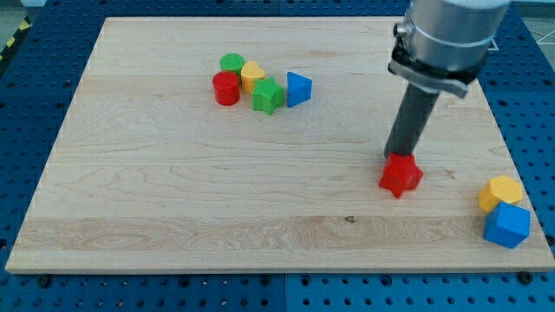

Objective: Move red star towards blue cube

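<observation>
Item 1: red star [400, 176]. Located on the wooden board [173, 199], in the view's right half, below mid-height. It is met at its upper edge by my tip [398, 157], the lower end of the dark rod; contact appears to be made, though the exact meeting point is hidden by the block's own top. No clamping part is carried by the rod, so nothing is grasped; the star is merely touched from the view's top side.

Item 2: blue cube [506, 225]. Set near the board's lower right corner, well apart from the red star, to the view's right and slightly lower.

Item 3: yellow block [501, 191], of roughly hexagonal outline. Placed just above the blue cube and touching it.

Item 4: cluster in the upper middle of the board, well apart from the star. Comprised of a red cylinder [226, 87], a green cylinder [232, 63], a yellow heart-like block [252, 75], a green star-like block [268, 95] and a blue triangular block [297, 89], all packed closely.

Item 5: blue perforated table [35, 78], seen around the board.

No brand, label or legible writing is found on any item.
</observation>
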You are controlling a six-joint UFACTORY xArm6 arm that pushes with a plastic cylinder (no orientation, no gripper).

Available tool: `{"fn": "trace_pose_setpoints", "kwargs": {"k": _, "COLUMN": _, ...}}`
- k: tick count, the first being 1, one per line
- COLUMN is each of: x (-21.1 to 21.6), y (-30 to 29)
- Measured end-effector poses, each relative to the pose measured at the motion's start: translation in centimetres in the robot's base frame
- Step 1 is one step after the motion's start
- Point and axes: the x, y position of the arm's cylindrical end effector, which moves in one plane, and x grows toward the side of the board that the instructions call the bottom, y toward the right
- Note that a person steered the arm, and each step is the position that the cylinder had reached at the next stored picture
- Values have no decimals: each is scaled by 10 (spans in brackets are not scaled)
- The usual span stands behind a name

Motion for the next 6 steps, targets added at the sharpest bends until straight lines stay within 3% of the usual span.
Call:
{"fn": "trace_pose_setpoints", "kwargs": {"k": 1, "x": 17, "y": 0}}
{"fn": "trace_pose_setpoints", "kwargs": {"k": 3, "x": 13, "y": -39}}
{"fn": "trace_pose_setpoints", "kwargs": {"k": 4, "x": 40, "y": -41}}
{"fn": "trace_pose_setpoints", "kwargs": {"k": 6, "x": 62, "y": -10}}
